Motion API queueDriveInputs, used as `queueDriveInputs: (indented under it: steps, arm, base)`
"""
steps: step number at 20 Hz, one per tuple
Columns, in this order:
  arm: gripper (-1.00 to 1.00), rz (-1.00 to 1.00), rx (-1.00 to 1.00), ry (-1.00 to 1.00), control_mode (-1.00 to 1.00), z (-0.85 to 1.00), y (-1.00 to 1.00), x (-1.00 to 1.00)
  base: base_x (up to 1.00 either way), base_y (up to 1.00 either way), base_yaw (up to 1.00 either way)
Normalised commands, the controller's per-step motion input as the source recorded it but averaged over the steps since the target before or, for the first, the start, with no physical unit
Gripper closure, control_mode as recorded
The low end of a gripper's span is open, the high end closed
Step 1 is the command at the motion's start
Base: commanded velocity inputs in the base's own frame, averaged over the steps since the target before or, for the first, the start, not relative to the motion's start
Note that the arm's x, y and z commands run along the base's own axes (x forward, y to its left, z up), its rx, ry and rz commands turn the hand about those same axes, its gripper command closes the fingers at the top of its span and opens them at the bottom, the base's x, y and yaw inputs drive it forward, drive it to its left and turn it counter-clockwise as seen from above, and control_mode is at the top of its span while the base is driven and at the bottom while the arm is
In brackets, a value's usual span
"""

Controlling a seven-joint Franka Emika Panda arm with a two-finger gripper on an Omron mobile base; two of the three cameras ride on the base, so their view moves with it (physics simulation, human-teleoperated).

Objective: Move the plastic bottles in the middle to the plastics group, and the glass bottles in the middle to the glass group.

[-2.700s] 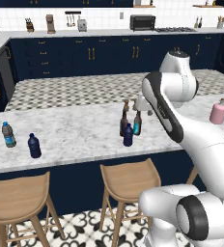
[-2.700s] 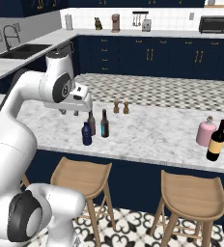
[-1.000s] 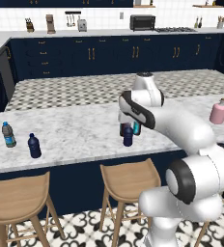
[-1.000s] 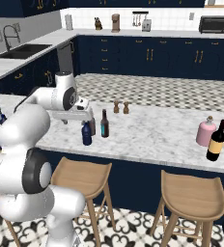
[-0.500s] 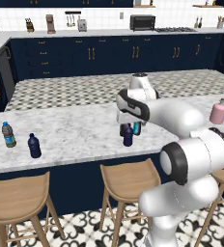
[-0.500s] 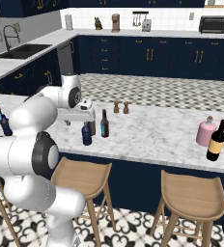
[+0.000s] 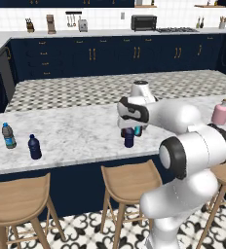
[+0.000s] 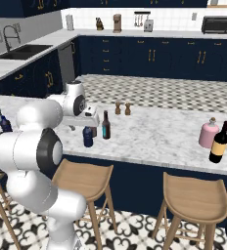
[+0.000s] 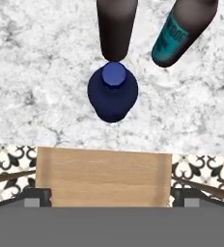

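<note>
In the left base view the arm reaches over the marble island counter [image 7: 76, 131] and its hand hangs above the middle cluster, where the short navy plastic bottle [image 7: 129, 137] stands at the near edge with a teal-labelled glass bottle [image 7: 137, 130] just behind it; the step in hand looks like the approach to that navy bottle, the first pick of the sorting. Far to the left stand the clear bottle with a blue label [image 7: 8, 135] and a second navy bottle [image 7: 34, 147], the plastics group, while the pink bottle [image 7: 220, 112] marks the glass group at the right end. In the right base view the gripper [image 8: 88, 122] sits to one side of the navy bottle, with the plain brown glass bottle [image 8: 105, 125] just beside it and two small brown shakers [image 8: 122, 108] further back; only a fingertip shows below the hand here, so I cannot tell how far the jaws are parted, though nothing seems to be held. The hand view looks straight down on the squat, round-shouldered, opaque bottle with its small blue cap, the two glass bottles close behind it and a wooden stool [image 9: 104, 176] below the counter edge. The next move calls for shifting the hand to line the fingers up with the bottle, then descending, closing on the body without knocking the neighbours.
</note>
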Motion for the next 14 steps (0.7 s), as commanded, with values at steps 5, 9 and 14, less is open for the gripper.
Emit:
queueDriveInputs:
  steps: [5,9,14]
  arm:
    - [-1.0,-0.02,0.0,0.0,-1.0,0.0,0.03,0.48]
    - [-1.0,-0.05,0.0,0.02,-1.0,-0.09,0.0,0.47]
    - [-1.0,-0.04,0.0,0.0,-1.0,-0.29,0.0,0.31]
  base:
    - [0.0,0.0,0.0]
    - [0.0,0.0,0.0]
    - [0.0,0.0,0.0]
